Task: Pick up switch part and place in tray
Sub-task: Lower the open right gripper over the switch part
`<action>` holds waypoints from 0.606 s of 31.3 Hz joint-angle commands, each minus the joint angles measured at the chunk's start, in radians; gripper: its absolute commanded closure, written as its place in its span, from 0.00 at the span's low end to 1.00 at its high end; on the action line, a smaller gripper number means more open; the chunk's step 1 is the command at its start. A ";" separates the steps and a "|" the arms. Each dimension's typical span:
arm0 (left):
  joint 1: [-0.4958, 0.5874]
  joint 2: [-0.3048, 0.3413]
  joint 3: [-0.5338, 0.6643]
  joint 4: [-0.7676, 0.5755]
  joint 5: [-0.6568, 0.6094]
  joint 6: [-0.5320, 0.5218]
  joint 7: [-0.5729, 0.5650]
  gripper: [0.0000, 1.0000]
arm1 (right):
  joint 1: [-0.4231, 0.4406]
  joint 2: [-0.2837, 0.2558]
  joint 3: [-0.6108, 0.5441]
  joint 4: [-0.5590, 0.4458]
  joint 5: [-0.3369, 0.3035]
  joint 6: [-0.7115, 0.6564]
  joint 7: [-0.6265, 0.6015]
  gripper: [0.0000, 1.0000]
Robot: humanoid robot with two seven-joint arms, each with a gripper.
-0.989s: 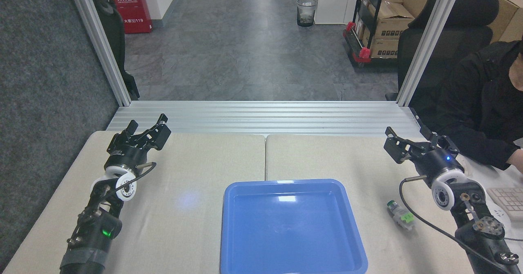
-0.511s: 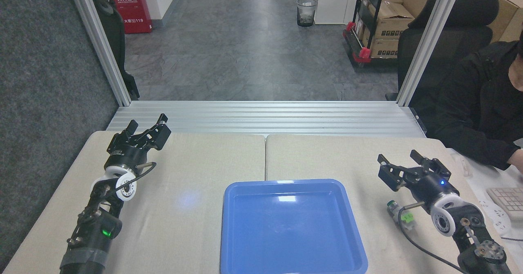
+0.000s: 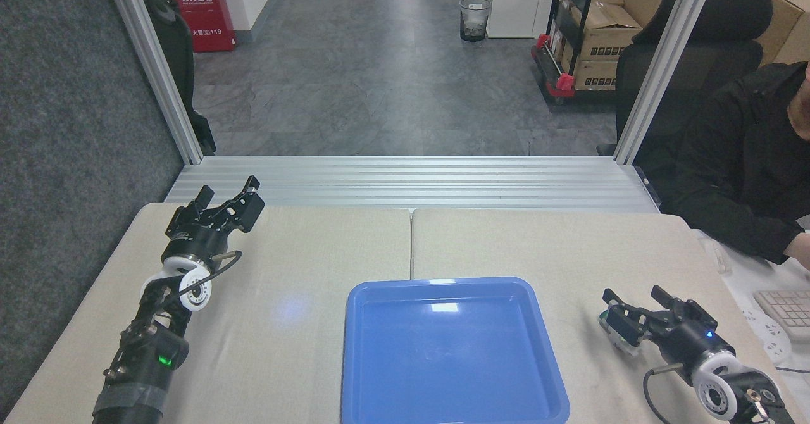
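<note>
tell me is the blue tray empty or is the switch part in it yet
Empty: the blue tray shows only bare floor; the switch part lies on the table at the right gripper.

Glossy blue plastic tray [image 3: 452,405] on matt cloth-like table [image 3: 304,253]

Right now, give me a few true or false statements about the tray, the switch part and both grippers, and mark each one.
1. The tray has nothing in it. True.
2. The switch part lies to the left of the tray. False: it lies on the table to the tray's right.
3. The right gripper is down at the switch part with its fingers spread. True.
4. The left gripper holds the switch part. False: it is open and holds nothing, far from the part.
5. The switch part has been lifted clear of the table. False: it looks to be resting on it.
</note>
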 commanded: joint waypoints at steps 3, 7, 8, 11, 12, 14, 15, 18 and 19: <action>0.000 0.000 -0.023 0.000 0.001 0.000 0.000 0.00 | 0.089 -0.064 0.022 0.002 -0.041 0.011 0.010 0.03; 0.000 0.000 -0.023 -0.001 0.001 0.000 0.000 0.00 | 0.087 -0.067 0.025 0.002 -0.039 0.020 0.017 0.03; 0.000 0.000 -0.023 0.000 -0.001 0.000 0.000 0.00 | 0.086 -0.069 0.025 0.002 -0.039 0.022 0.017 0.03; 0.000 0.000 -0.023 0.000 -0.001 0.000 0.000 0.00 | 0.078 -0.075 0.022 0.002 -0.039 0.023 0.017 0.02; 0.000 0.000 -0.023 0.000 -0.001 0.000 0.000 0.00 | 0.078 -0.078 0.021 0.002 -0.039 0.022 0.017 0.02; 0.001 0.000 -0.023 0.000 0.001 0.000 0.000 0.00 | 0.077 -0.084 0.017 0.004 -0.038 0.023 0.017 0.02; 0.000 0.000 -0.023 0.000 0.001 0.000 0.000 0.00 | 0.077 -0.087 0.016 0.004 -0.038 0.025 0.017 0.02; 0.000 0.000 -0.023 0.000 -0.001 0.000 0.000 0.00 | 0.077 -0.090 0.017 0.004 -0.038 0.019 0.017 0.02; 0.000 0.000 -0.023 0.000 0.001 0.000 0.000 0.00 | 0.077 -0.090 0.019 0.004 -0.038 0.019 0.017 0.02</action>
